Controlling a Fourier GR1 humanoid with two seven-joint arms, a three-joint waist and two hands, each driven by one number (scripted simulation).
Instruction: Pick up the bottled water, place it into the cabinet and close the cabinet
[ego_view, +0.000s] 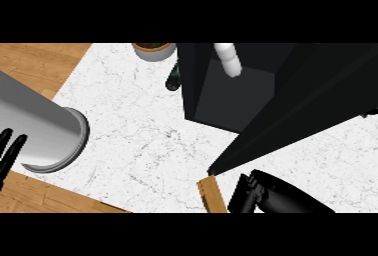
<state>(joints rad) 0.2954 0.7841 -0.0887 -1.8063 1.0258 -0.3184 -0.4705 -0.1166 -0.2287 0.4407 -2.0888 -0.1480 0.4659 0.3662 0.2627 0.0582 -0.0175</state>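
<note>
The bottled water (228, 58), white and pale, stands inside the black cabinet (221, 100) at the top middle of the head view. The cabinet door (303, 110) is swung open and runs as a dark panel from the right edge down to its corner near the counter's front. My right hand (275, 196) sits just below that door edge, fingers fairly straight and holding nothing. At the left edge my left hand (10, 148) shows only straight black fingers, in front of a large grey cylindrical container, away from the cabinet.
A grey plant pot (154, 50) stands at the back beside the cabinet, with a dark green object (173, 77) just below it. The cabinet door's wooden handle is beside my right hand. The white marble counter (140, 125) ends in wood at the left and front.
</note>
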